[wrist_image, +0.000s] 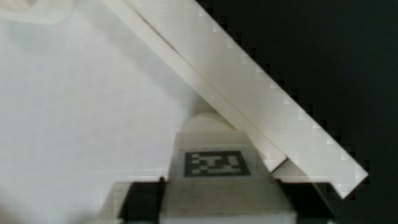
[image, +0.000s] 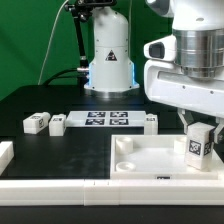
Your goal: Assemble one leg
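My gripper (image: 199,131) is shut on a leg (image: 198,143), a small white block with marker tags on several faces. It holds the leg upright over the near right corner of the large white square panel (image: 150,158), touching or just above it. In the wrist view the leg (wrist_image: 217,165) sits between the two black fingers (wrist_image: 146,200), one tag facing the camera, beside the panel's raised rim (wrist_image: 249,85). Three more legs lie on the black table: two at the exterior view's left (image: 36,123) (image: 58,123) and one right of the marker board (image: 150,122).
The marker board (image: 105,119) lies flat at the middle of the table. A white robot base (image: 108,55) stands behind it. A white frame edge (image: 5,155) runs along the exterior view's left and front. The panel has a round corner socket (image: 124,146).
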### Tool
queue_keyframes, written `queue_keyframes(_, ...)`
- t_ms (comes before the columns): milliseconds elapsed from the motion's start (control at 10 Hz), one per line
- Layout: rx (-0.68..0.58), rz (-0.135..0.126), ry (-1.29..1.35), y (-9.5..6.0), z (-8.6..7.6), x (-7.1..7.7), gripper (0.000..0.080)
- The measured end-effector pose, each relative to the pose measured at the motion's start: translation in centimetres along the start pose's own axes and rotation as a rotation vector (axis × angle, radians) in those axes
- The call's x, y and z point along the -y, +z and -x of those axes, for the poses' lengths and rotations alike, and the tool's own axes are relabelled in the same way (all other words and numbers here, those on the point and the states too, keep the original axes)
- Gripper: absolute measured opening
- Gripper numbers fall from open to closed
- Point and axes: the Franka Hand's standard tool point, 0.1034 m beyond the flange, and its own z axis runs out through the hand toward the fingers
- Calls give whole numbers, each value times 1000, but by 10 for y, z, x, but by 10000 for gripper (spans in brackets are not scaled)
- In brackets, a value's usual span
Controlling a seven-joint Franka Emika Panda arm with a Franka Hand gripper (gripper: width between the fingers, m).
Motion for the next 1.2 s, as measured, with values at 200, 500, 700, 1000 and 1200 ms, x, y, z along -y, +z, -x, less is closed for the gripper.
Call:
queue_keyframes(200,4,-4,-34,0,0,0,363)
queue_keyframes(500,12,10,-304,-3,-5,2,631)
queue_keyframes(700,14,23,-579,-3,-4,5,644)
queue_keyframes(1000,3,14,-982,-2,-6,7,649)
queue_keyframes(1200,-3,9,-1190,-1,-12,4,649)
